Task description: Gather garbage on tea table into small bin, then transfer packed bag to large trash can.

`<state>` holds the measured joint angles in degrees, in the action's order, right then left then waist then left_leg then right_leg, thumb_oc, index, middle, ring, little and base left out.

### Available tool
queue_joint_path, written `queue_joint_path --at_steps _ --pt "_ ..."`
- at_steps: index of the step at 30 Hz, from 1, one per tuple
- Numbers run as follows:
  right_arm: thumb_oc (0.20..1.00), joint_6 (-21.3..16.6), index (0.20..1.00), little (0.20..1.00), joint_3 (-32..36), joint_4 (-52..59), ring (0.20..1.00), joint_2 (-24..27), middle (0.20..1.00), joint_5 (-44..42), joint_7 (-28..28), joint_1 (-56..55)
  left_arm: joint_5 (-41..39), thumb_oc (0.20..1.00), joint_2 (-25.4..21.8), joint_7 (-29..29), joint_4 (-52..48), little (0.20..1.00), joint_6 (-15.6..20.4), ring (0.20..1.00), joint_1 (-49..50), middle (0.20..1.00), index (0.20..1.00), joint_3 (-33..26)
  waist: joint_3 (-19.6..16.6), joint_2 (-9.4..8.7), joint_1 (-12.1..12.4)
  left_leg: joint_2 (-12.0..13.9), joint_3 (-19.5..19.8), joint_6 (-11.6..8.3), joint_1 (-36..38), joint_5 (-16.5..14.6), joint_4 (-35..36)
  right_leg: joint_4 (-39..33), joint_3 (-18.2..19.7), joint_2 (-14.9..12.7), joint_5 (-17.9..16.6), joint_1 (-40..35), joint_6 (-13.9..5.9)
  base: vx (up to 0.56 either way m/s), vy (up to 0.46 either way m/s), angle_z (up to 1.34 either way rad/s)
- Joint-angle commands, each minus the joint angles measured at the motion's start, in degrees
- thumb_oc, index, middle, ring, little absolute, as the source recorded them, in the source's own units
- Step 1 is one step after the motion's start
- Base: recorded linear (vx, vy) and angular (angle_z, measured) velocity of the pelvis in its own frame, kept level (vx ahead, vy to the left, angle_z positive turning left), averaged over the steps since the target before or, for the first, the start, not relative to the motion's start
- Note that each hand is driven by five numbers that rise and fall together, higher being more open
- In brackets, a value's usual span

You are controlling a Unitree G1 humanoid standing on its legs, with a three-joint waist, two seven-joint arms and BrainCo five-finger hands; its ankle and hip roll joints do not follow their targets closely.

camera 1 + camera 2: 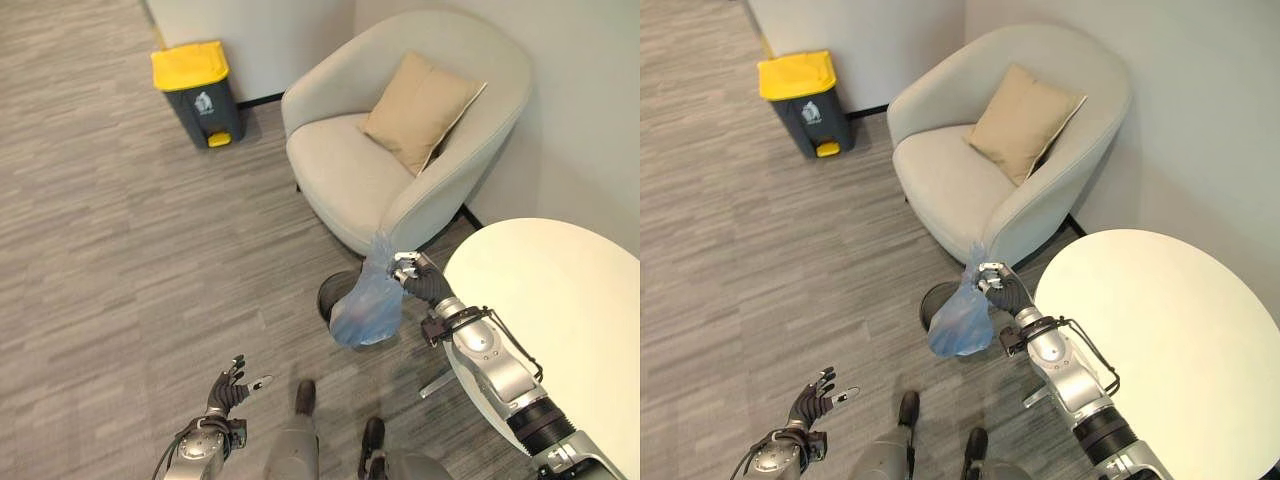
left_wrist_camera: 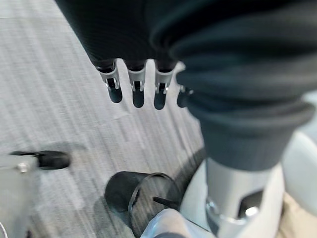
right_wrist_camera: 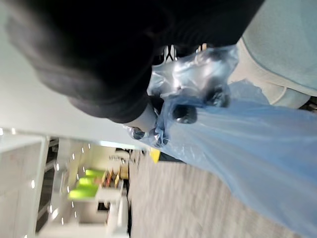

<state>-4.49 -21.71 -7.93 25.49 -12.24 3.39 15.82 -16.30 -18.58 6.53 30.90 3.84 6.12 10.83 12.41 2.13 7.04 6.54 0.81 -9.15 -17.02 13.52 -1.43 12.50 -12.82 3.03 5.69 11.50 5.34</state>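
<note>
Gripping blue bag [image 1: 366,305] | right hand [image 1: 418,277] | lettering unreadable

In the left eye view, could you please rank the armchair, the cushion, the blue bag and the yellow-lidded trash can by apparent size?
1. armchair
2. cushion
3. yellow-lidded trash can and blue bag look alike; the bag hangs nearer the camera.

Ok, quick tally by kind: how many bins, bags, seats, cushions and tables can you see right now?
Bins: 2, the yellow-lidded trash can and the small black bin
Bags: 1, the blue bag held in the right hand
Seats: 1, the armchair
Cushions: 1, the tan cushion
Tables: 1, the round white table
Total: 6
</note>
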Motion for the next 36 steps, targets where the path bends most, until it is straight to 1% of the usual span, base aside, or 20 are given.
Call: queue_joint_path --at_steps 1,2,3,4,5,7,11,14,16,18,20,21,23,25,27,29,32,36 --pt "0.2 -3.37 0.2 0.2 0.43 6.25 0.2 -1.88 0.2 0.47 0.67 4.95 1.68 1.0 -2.66 -1.04 -4.62 1.0 2.1 1.0 -1.58 1.0 1.0 -1.03 -0.94 -5.44 -2.63 -5.45 -6.38 5.84 4.47 -12.3 -5.84 -11.55 1.05 -6.12 -1.99 -7.89 -9.72 -0.1 -0.044 0.81" --pt "0.2 -3.36 0.2 0.2 0.43 6.25 0.2 -1.88 0.2 0.47 0.67 4.98 1.67 1.0 -2.66 -1.05 -4.63 1.0 2.08 1.0 -1.59 1.0 1.0 -1.04 -1.08 -5.43 -2.72 -5.45 -6.3 5.85 4.23 -12.15 -5.83 -11.62 0.97 -6.11 -2.13 -7.71 -9.71 -0.1 -0.042 1.08" --pt "0.2 -3.43 0.2 0.2 0.88 6.88 0.2 -1.55 0.2 0.18 0.33 4.66 1.15 1.0 -2.55 -1.17 -5.79 1.0 2.27 1.0 -1.87 1.0 1.0 -1.18 -1.43 -5.76 -3.5 -4.97 -7.53 5.86 6.05 -14.12 -6.42 -12.16 -0.48 -6.86 -2.52 -7.58 -9.7 -0.04 -0.013 1.12" --pt "0.2 -3.33 0.2 0.2 1.13 7.51 0.2 -1.46 0.2 0.07 0.0 4.17 1.19 1.0 -2.56 -1.4 -6.48 1.0 2.25 1.0 -1.82 1.0 1.0 -1.13 -1.74 -5.56 -3.92 -4.61 -7.87 5.73 8.07 -15.08 -5.95 -12.47 -1.09 -6.82 -2.47 -8.02 -9.65 -0.01 -0.005 0.41" --pt "0.2 -3.33 0.2 0.2 1.44 7.91 0.2 -1.41 0.2 -0.06 -0.33 3.67 1.15 1.0 -2.51 -1.69 -7.09 1.0 2.34 1.0 -1.63 1.0 1.0 -1.11 -2.53 -5.35 -4.48 -4.42 -8.02 5.58 9.44 -14.97 -4.71 -12.82 -1.7 -6.77 -2.62 -8.08 -9.73 0.09 0.042 0.53" --pt "0.2 -3.46 0.2 0.2 2.14 9.11 0.2 -1.14 0.2 -0.73 -1.72 1.9 3.65 1.0 -3.5 -3.48 -11.36 1.0 2.75 1.0 -1.55 1.0 1.0 0.47 -4.18 -4.84 -5.36 -4.45 -8.33 5.32 12.88 -14.06 1.32 -13.59 -2.33 -6.5 -3.14 -9.03 -10.08 0.09 0.084 0.54" --pt "0.2 -3.84 0.2 0.2 2.04 10.65 0.2 -0.9 0.2 -0.47 -3.41 0.56 6.61 1.0 -4.48 -5.81 -15.88 1.0 3.48 1.0 -1.74 1.0 1.0 2.63 -5.61 -4.9 -5.98 -4.56 -9.37 5.35 16.5 -13.62 5.42 -14.74 -1.69 -6.36 -3.78 -10.5 -10.74 0.04 0.067 0.05" --pt "0.2 -4.22 0.2 0.2 1.18 11.94 0.2 -1.08 0.2 -0.92 -4.45 0.47 8.84 1.0 -5.56 -6.55 -19.75 1.0 4.43 1.0 -3.16 1.0 1.0 4.7 -6.56 -5.15 -6.42 -4.65 -9.89 5.47 18.06 -13.89 6.38 -15.47 -0.87 -6.38 -4.26 -11.55 -11.15 0.02 0.041 -0.14" --pt "0.2 -4.39 0.2 0.2 0.88 12.14 0.2 -1.07 0.2 -0.92 -4.76 0.57 9.39 1.0 -5.8 -6.59 -20.95 1.0 4.81 1.0 -3.8 1.0 1.0 5.22 -6.75 -5.26 -6.55 -4.64 -10.1 5.51 18.42 -14.04 6.43 -15.49 -0.58 -6.42 -4.32 -11.8 -11.26 0.01 0.015 -0.16" --pt "0.2 -4.45 0.2 0.2 -0.58 12.36 0.2 -1.73 0.2 -1.28 -5.43 1.37 10.52 1.0 -5.96 -6.32 -22.95 1.0 5.55 1.0 -6.04 1.0 1.0 7.28 -7.56 -5.55 -7.17 -4.69 -10.55 5.63 19.14 -14.42 6.43 -15.56 -0.05 -6.42 -4.46 -12.43 -11.51 0.02 0.018 -0.1" --pt "0.2 -4.25 0.2 0.2 -1.2 12.48 0.2 -2.1 0.2 -1.3 -5.75 1.69 11.13 1.0 -6.1 -6.02 -23.75 1.0 5.63 1.0 -6.61 1.0 1.0 7.63 -7.74 -5.63 -7.28 -4.65 -10.77 5.64 19.42 -14.55 6.43 -15.61 0.13 -6.45 -4.54 -12.66 -11.61 0.02 0.016 -0.11" --pt "0.2 -4.14 0.2 0.2 -3.35 11.41 0.2 -3.45 0.2 -0.91 -5.55 3.85 12.74 1.0 -5.8 -4.12 -24.74 1.0 5.45 1.0 -9.1 1.0 1.0 8.88 -8.25 -5.7 -7.54 -4.73 -11.14 5.72 19.9 -14.65 6.43 -15.77 0.42 -6.56 -4.73 -13.06 -11.75 0.02 0.022 -0.19" --pt "0.2 -4.13 0.2 0.2 -4.71 10.5 0.2 -4.65 0.2 -1.01 -5.15 5.63 13.58 1.0 -5.54 -3.02 -24.84 1.0 5.37 1.0 -10.55 1.0 1.0 9.58 -8.44 -5.83 -7.52 -4.69 -11.3 5.79 20.21 -14.72 6.43 -15.77 0.58 -6.65 -4.82 -13.3 -11.81 0.03 0.02 -0.24" --pt "0.2 -3.86 0.2 0.2 -7.31 9.03 0.2 -7.11 0.2 -1.15 -4.22 9.3 15.78 1.0 -4.89 -1.3 -24.17 1.0 4.75 1.0 -13.21 1.0 1.0 11.26 -8.85 -6.12 -7.26 -4.69 -11.34 5.9 20.82 -14.95 6.43 -16.03 0.65 -6.84 -4.92 -14.02 -11.85 0.03 0.02 -0.12" --pt "0.2 -3.82 0.2 0.2 -7.79 8.46 0.2 -7.72 0.2 -1.29 -4.11 10.07 16.26 1.0 -4.61 -1.18 -23.71 1.0 4.57 1.0 -13.62 1.0 1.0 11.65 -8.87 -6.23 -7.17 -4.68 -11.35 5.92 21.02 -15.0 6.43 -16.11 0.62 -6.89 -4.94 -14.27 -11.83 0.0 0.0 0.0" --pt "0.2 -3.66 0.2 0.2 -9.35 7.55 0.2 -9.63 0.2 -1.89 -3.48 12.29 18.18 1.0 -3.73 0.18 -22.33 1.0 3.91 1.0 -14.56 1.0 1.0 13.02 -9.19 -6.49 -6.8 -4.64 -11.4 5.94 21.26 -15.13 6.43 -16.37 0.43 -7.0 -4.98 -14.84 -11.84 0.02 0.012 0.0" --pt "0.2 -3.83 0.2 0.2 -10.69 7.44 0.2 -12.32 0.2 -4.38 -2.57 15.15 20.29 1.0 -1.8 1.16 -17.47 1.0 2.66 1.0 -15.83 1.0 1.0 15.99 -9.32 -7.03 -6.41 -4.53 -11.39 6.03 21.49 -15.27 6.43 -16.46 0.43 -7.02 -5.1 -15.06 -11.88 0.0 0.0 0.0" --pt "0.2 -4.14 0.2 0.2 -12.08 8.7 0.2 -14.05 0.2 -6.07 -2.12 17.26 20.74 1.0 0.59 1.29 -12.08 1.0 1.61 1.0 -16.85 1.0 1.0 18.63 -9.34 -7.43 -6.42 -4.42 -11.71 6.18 21.56 -15.35 6.43 -16.39 0.55 -7.07 -5.26 -15.05 -11.94 0.0 0.0 0.0"
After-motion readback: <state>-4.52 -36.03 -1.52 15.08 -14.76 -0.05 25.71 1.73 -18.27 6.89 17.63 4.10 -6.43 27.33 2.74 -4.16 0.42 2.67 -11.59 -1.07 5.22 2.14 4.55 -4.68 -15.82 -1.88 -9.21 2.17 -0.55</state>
